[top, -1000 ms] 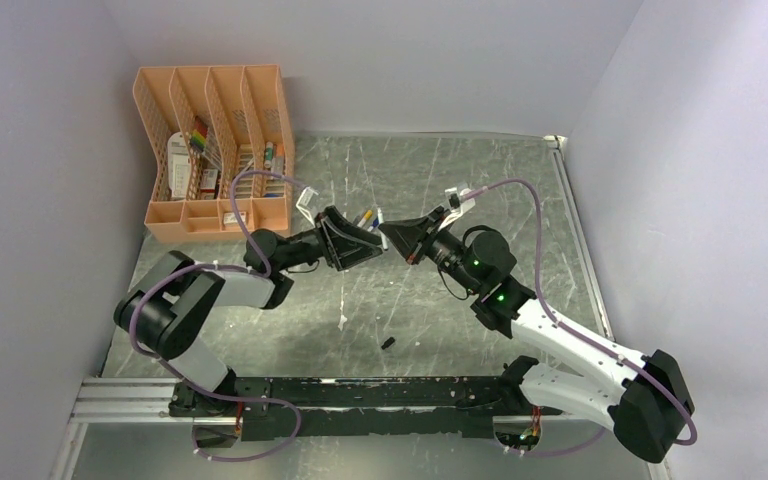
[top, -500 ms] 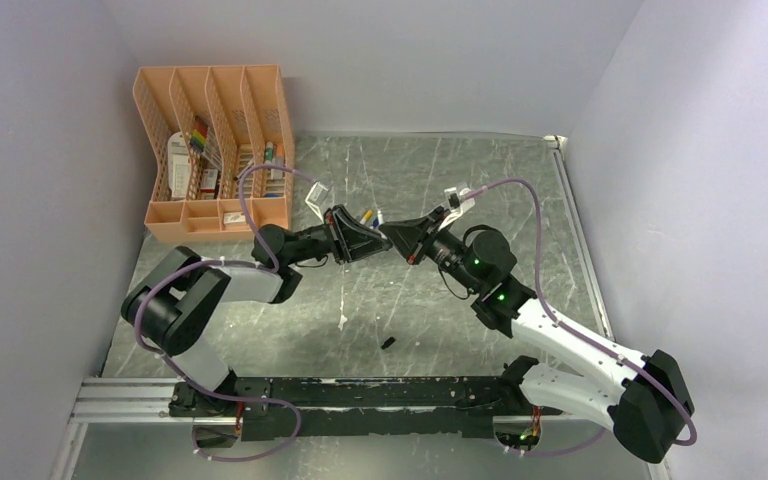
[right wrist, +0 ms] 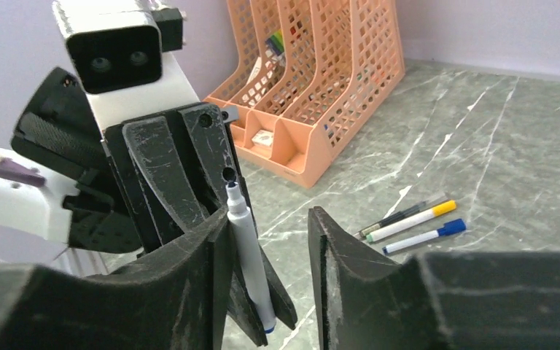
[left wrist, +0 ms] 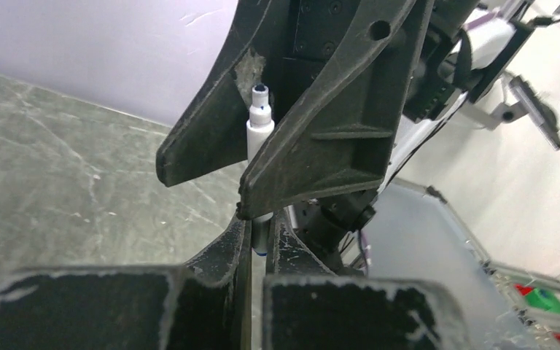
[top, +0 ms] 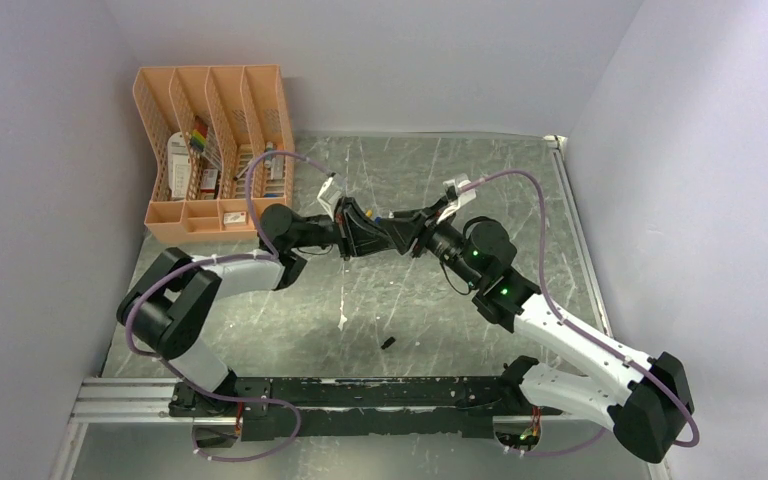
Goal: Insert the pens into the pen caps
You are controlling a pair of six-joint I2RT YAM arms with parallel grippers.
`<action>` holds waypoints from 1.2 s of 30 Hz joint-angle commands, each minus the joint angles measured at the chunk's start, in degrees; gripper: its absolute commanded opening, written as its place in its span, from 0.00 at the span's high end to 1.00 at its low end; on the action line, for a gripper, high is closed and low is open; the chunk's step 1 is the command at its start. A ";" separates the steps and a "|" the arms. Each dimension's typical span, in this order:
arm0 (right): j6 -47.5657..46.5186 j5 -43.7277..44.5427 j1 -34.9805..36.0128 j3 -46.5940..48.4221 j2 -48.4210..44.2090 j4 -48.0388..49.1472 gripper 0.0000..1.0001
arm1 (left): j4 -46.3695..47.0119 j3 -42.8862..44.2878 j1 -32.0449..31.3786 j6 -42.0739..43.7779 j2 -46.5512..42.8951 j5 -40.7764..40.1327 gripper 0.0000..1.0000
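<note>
Above table (top: 550, 200), blue-tipped white pen (right wrist: 244, 248) in tight L jaws; R jaws apart.

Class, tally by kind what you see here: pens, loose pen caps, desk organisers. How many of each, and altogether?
Pens: 4 (yellow-capped pen, blue-capped pen, dark pen, held white pen)
Loose caps: 1 (black cap)
Organisers: 1 (orange organiser)
Total: 6

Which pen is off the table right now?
The uncapped white pen, clamped in the left claw; the other three pens lie together on the table.
</note>
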 commanded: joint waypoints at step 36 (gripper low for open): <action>0.09 -0.35 0.00 -0.09 -1.68 -1.97 1.00 | -19.06 6.32 -0.17 14.55 -5.24 -5.72 0.65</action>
